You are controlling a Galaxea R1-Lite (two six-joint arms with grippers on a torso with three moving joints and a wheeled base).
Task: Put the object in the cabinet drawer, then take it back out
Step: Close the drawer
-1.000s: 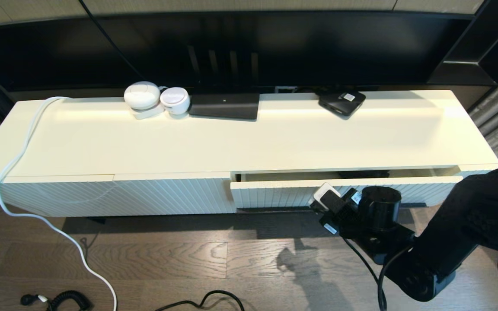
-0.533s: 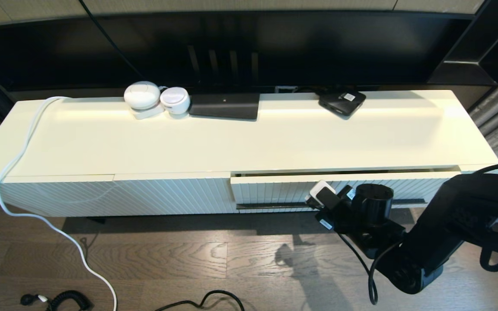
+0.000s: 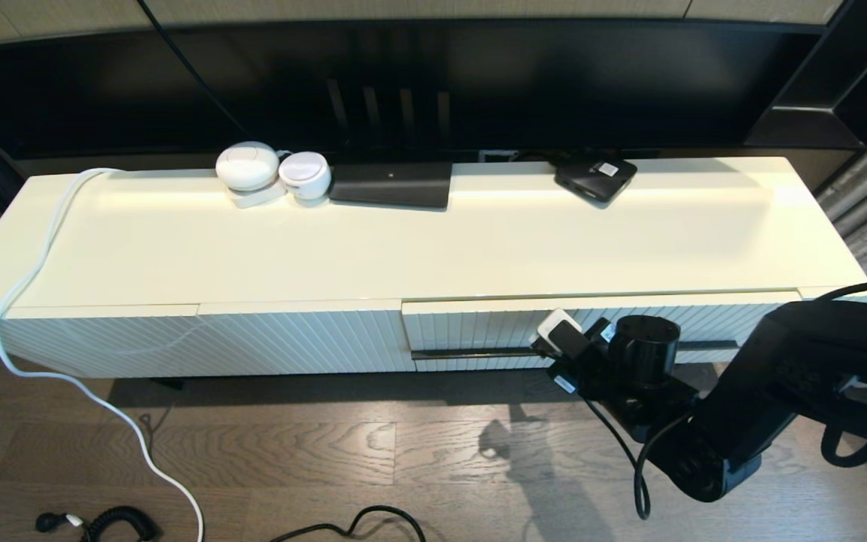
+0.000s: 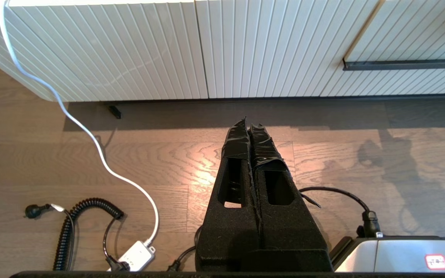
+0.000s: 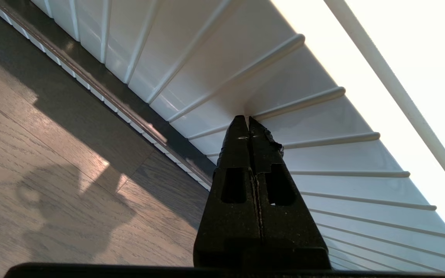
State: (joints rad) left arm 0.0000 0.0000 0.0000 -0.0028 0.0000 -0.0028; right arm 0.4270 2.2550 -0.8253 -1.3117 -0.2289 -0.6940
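The right pincer (image 5: 248, 122), fingers pressed together and empty, pushes its tip against the ribbed front of the cabinet drawer (image 3: 479, 327), which sits flush. The left pincer (image 4: 250, 129), also together, hangs idle over the floor.

I found the cabinet drawer (image 3: 479, 327) at the cabinet's right front, the handle-less ribbed panel (image 3: 290, 339) to its left. My right gripper (image 5: 248, 120) touched the drawer front above the bar handle (image 3: 479, 352).
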